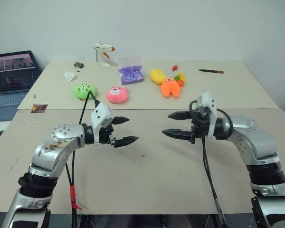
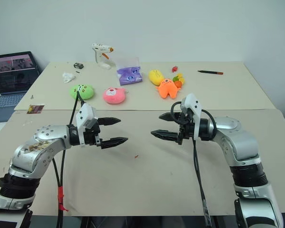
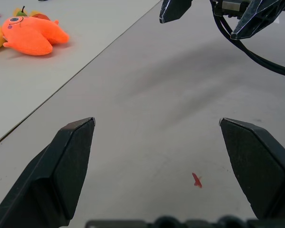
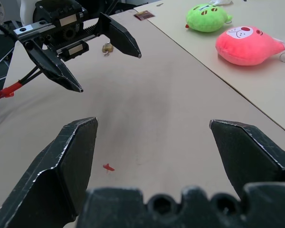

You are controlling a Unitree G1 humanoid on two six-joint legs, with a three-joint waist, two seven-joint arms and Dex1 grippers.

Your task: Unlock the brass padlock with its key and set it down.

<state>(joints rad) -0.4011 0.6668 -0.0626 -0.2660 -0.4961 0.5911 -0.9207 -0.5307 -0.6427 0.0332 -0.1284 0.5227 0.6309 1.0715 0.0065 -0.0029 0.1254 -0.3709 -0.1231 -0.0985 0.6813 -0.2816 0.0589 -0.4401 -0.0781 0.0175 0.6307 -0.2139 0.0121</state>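
Note:
The brass padlock (image 4: 107, 47) shows in the right wrist view as a tiny yellowish lump on the tan table, just beyond my left gripper. Its key is out of view. My left gripper (image 1: 132, 129) hovers above the near table, left of centre, its fingers open and empty. Facing it across a hand-wide gap, my right gripper (image 1: 166, 124) is also open and holds nothing. The two point at each other. A tiny red speck (image 1: 143, 155) lies on the table below the gap.
On the far table lie green (image 1: 84, 90), pink (image 1: 117, 94) and orange (image 1: 170, 87) plush toys, a purple pouch (image 1: 131, 74), a glue gun (image 1: 103, 53) and a pen (image 1: 210, 71). A laptop (image 1: 12, 78) stands at far left. A small card (image 1: 39, 108) lies near the table seam.

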